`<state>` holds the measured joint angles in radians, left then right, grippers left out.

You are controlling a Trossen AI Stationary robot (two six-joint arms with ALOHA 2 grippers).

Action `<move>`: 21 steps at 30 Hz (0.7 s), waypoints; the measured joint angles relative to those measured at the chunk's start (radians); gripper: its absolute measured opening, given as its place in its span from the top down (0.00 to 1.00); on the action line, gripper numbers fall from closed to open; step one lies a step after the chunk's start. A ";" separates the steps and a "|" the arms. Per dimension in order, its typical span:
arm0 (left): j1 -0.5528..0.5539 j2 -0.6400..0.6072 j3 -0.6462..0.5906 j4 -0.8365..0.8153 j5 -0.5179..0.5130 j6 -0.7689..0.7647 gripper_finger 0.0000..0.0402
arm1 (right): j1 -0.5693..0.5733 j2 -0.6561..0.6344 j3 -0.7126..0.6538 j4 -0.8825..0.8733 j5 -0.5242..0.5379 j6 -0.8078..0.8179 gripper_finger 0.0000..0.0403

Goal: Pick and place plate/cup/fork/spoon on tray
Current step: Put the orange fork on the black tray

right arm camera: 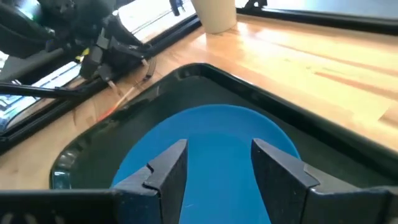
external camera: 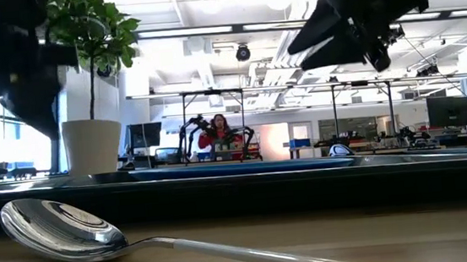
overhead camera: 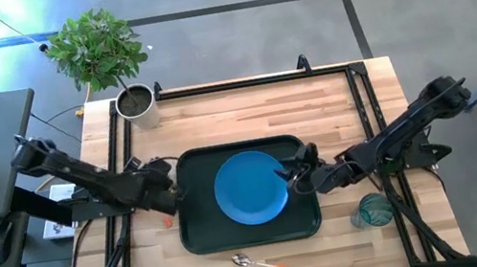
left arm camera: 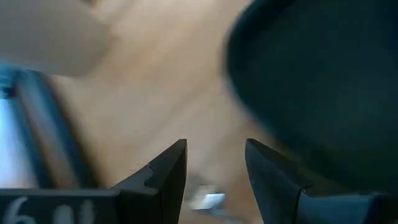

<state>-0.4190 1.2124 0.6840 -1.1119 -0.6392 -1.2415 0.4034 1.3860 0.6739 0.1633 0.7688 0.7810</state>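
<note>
The blue plate lies flat in the dark green tray; it also shows in the right wrist view. My right gripper is open over the plate's right edge, touching nothing that I can see. My left gripper is open well above the table at the tray's left rim. The fork lies on the wood there, mostly hidden under that gripper; a silver bit shows in the left wrist view. The spoon lies on the table before the tray. The teal cup stands to the tray's right.
A potted plant stands at the table's far left corner. A black metal frame runs along the far and side edges. Bare wood lies between the tray and the far edge. In the low view the spoon's bowl fills the foreground before the tray's rim.
</note>
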 joint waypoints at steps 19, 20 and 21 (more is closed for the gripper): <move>-0.072 0.043 -0.079 0.089 0.357 -0.556 0.62 | 0.024 -0.096 0.000 -0.069 -0.055 -0.065 0.58; -0.072 0.054 -0.079 0.090 0.356 -0.556 0.62 | 0.024 -0.096 0.000 -0.072 -0.055 -0.065 0.58; -0.072 0.065 -0.079 0.090 0.354 -0.555 0.62 | 0.024 -0.096 0.000 -0.075 -0.055 -0.065 0.58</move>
<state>-0.4911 1.2771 0.6052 -1.0222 -0.2854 -1.7961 0.4271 1.2903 0.6739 0.0886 0.7139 0.7162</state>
